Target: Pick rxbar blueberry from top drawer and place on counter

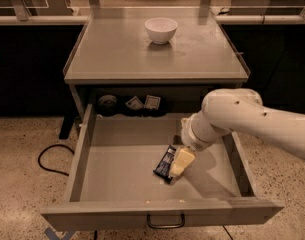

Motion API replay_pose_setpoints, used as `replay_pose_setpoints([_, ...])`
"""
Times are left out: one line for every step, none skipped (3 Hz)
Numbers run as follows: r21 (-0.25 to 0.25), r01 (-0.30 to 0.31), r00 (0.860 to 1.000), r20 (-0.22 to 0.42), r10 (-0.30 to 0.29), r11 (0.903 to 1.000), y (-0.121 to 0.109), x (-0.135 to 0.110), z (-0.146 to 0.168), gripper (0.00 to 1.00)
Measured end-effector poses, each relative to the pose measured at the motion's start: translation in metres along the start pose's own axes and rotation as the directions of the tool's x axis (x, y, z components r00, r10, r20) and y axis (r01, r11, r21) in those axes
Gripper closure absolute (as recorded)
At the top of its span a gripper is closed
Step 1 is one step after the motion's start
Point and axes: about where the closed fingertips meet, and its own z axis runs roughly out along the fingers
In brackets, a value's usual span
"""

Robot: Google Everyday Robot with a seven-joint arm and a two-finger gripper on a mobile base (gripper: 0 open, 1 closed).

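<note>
The rxbar blueberry (164, 162), a dark blue wrapper with white lettering, lies flat on the floor of the open top drawer (81, 154), right of its middle. My gripper (180, 162), cream-coloured, points down into the drawer and overlaps the bar's right edge, hiding part of it. The white arm reaches in from the right. The counter (117, 49) is the grey tabletop above and behind the drawer.
A white bowl (161, 29) stands at the back middle of the counter. Small pale packets (143, 103) in dark round holders sit at the drawer's back, under the counter. The drawer's wire handle (165, 223) faces me. A black cable (46, 158) lies on the floor at left.
</note>
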Motion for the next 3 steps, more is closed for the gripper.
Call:
replay_pose_setpoints([-0.104,-0.042,0.999,-0.012,0.041,0.9937,0.012,0.012,0.070,0.00])
replay_pose_setpoints([-0.164,-0.066,0.998,-0.020,0.063,0.9843,0.019,0.020,0.109,0.00])
replay_pose_setpoints([-0.164,-0.066,0.998,-0.020,0.064,0.9843,0.018,0.018,0.105,0.00])
